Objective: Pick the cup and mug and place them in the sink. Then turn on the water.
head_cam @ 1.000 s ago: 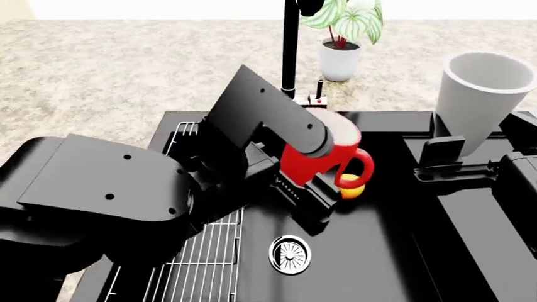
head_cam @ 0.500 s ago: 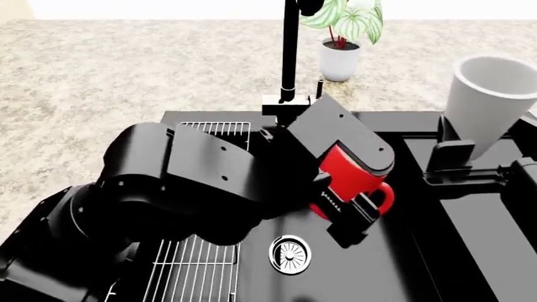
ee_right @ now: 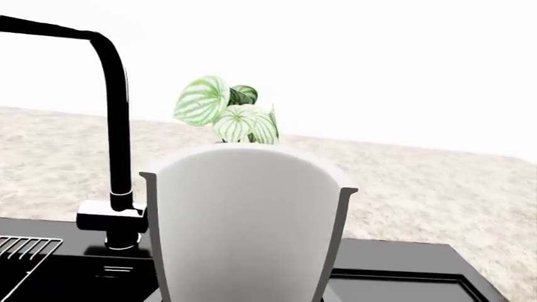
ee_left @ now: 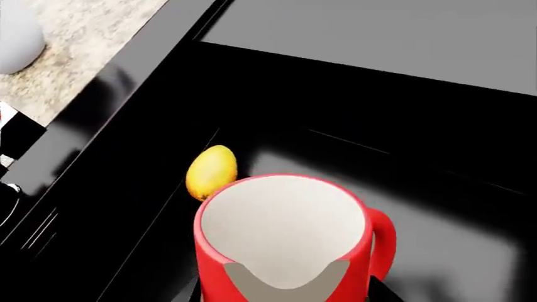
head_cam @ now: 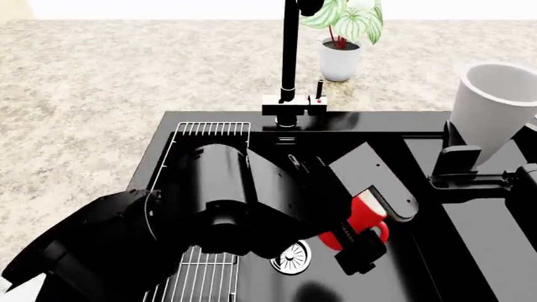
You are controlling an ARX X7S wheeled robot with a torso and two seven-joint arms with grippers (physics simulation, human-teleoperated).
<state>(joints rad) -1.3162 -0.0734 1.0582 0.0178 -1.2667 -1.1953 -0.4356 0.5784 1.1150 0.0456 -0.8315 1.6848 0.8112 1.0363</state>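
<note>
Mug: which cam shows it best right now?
Left wrist view: the mug fills the lower frame, with rim, pale inside and handle clear. In the head view the left arm hides most of it; only part of the red side and handle shows. Right wrist view: absent.

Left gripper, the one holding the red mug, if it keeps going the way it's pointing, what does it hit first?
Probably the sink floor: the left gripper angles down into the basin holding the mug, with bare black floor ahead.
</note>
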